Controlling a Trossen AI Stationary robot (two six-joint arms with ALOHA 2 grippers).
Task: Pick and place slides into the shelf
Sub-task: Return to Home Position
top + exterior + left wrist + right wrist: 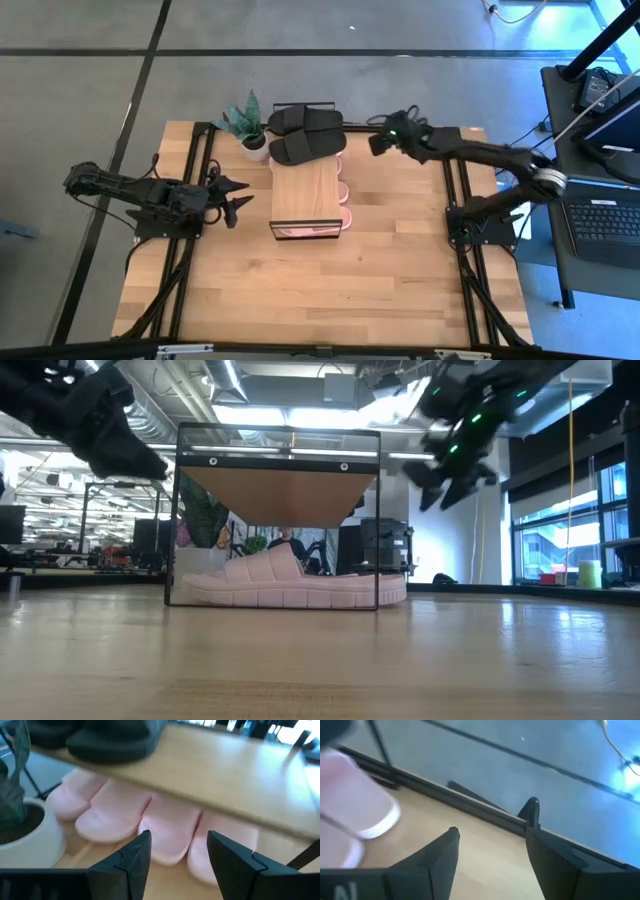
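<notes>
While shelf (305, 190) runs near-far, black slides (308, 135) lie crosswise.

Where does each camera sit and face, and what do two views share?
High view: overhead, looking straight down; left arm and right arm flank the shelf.
Low view: table height, facing the shelf's end; arms enter from above.
Left wrist view: behind the open left claw, facing pink slides under the shelf.
Right wrist view: behind the open right claw, facing table edge and floor.
Shared: high and left wrist views show black slides on the shelf.
</notes>
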